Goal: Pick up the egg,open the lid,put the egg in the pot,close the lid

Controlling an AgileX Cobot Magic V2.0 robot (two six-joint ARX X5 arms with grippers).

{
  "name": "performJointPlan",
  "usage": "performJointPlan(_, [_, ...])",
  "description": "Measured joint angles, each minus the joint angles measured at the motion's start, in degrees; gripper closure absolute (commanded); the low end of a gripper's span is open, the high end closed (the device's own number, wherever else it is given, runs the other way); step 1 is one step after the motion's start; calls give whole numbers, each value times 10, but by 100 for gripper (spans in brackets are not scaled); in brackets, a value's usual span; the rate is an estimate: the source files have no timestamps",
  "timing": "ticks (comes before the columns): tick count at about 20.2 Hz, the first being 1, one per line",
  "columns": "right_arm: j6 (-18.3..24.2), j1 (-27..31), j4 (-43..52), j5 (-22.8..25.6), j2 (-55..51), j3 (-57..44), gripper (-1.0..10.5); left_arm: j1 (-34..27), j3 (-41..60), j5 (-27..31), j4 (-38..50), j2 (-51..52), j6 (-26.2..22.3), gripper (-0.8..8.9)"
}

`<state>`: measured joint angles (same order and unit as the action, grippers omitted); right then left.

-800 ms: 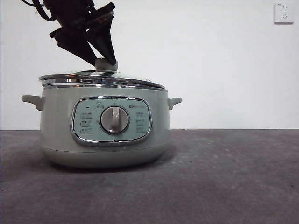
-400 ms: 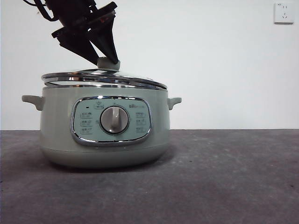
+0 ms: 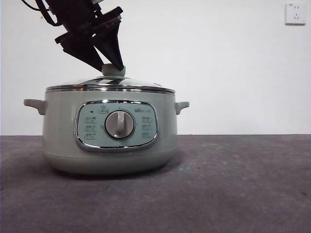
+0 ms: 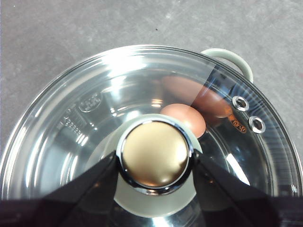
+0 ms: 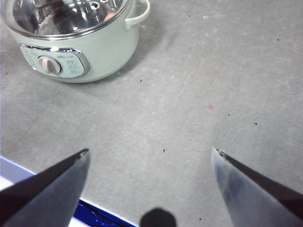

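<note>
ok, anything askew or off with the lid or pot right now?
Nothing stands out. The lid sits level on the pot, the left end effector is shut on its knob, and the egg shows intact through the glass. The right end effector hangs open, apart from the pot.

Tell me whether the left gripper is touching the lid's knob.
Touching. The left wrist view shows the left gripper with both jaws pressed against the sides of the knob.

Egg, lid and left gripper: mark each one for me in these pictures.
egg [image 4: 185,118], left wrist view, on its reddish-brown shell seen through the glass.
lid [image 3: 77,83], front view, on the glass dome above the steel rim.
left gripper [image 4: 155,163], left wrist view, midway between its jaws, shut on the lid's knob.
</note>
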<state>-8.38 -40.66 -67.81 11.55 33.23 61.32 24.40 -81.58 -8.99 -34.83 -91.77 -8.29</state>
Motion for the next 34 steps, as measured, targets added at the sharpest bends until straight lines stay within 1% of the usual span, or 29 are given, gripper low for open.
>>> performJointPlan(1, [0, 0, 1, 0, 0, 0, 510, 0, -2, 0, -4, 0, 2, 801])
performJointPlan(2, [0, 0, 1, 0, 0, 0, 510, 0, -3, 0, -7, 0, 3, 730])
performJointPlan(3, [0, 0, 1, 0, 0, 0, 510, 0, -4, 0, -9, 0, 4, 627])
performJointPlan(4, [0, 0, 1, 0, 0, 0, 510, 0, -5, 0, -10, -1, 5, 487])
performJointPlan(5, [0, 0, 1, 0, 0, 0, 510, 0, -5, 0, -11, -1, 6, 405])
performJointPlan(6, [0, 0, 1, 0, 0, 0, 510, 0, -5, 0, -11, -1, 8, 392])
performJointPlan(9, [0, 0, 1, 0, 0, 0, 510, 0, -5, -2, -31, -5, 14, 391])
performJointPlan(14, [0, 0, 1, 0, 0, 0, 510, 0, -5, -2, -38, 1, 19, 391])
performJointPlan(18, [0, 0, 1, 0, 0, 0, 510, 0, -5, -2, -57, 55, 19, 392])
performJointPlan(21, [0, 0, 1, 0, 0, 0, 510, 0, -5, -2, -112, 123, 19, 392])
performJointPlan(24, [0, 0, 1, 0, 0, 0, 510, 0, -5, -5, -192, 204, 19, 392])
performJointPlan(28, [0, 0, 1, 0, 0, 0, 510, 0, -5, -42, -295, 304, 26, 398])
performJointPlan(31, [0, 0, 1, -1, 0, 0, 510, 0, -5, -47, -327, 349, 30, 405])
performJointPlan(34, [0, 0, 0, -1, 0, 0, 510, 0, -5, -47, -343, 367, 30, 406])
